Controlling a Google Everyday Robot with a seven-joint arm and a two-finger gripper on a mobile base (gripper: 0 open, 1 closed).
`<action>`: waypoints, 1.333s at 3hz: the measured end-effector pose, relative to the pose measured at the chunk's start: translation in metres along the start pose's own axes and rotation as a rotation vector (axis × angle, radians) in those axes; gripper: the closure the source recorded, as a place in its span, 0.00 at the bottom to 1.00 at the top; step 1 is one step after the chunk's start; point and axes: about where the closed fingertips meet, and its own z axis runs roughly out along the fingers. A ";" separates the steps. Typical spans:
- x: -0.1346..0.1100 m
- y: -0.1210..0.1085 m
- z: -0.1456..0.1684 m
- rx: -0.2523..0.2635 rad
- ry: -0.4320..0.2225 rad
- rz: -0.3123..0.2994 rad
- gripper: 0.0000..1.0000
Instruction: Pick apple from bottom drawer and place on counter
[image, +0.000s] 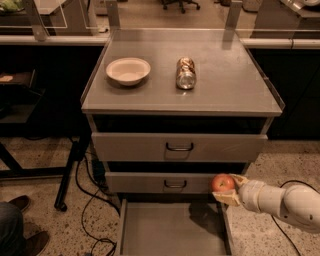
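Apple (222, 182) in end effector (228, 189) above drawer (165, 231)

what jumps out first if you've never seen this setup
The red apple stands out, held in the gripper at lower right, above the right edge of the open bottom drawer. On the counter sit a white bowl at left and a can beside it.

The bottom drawer (170, 232) runs off the lower edge, its front unseen. The gripper (230, 189), above its right wall, clasps the apple (221, 181) and hides its underside. The arm (285, 201) is cut at the right edge.
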 end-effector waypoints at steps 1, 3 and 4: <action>-0.042 -0.013 -0.022 0.039 -0.035 -0.055 1.00; -0.086 -0.027 -0.061 0.101 -0.070 -0.115 1.00; -0.089 -0.031 -0.070 0.102 -0.085 -0.096 1.00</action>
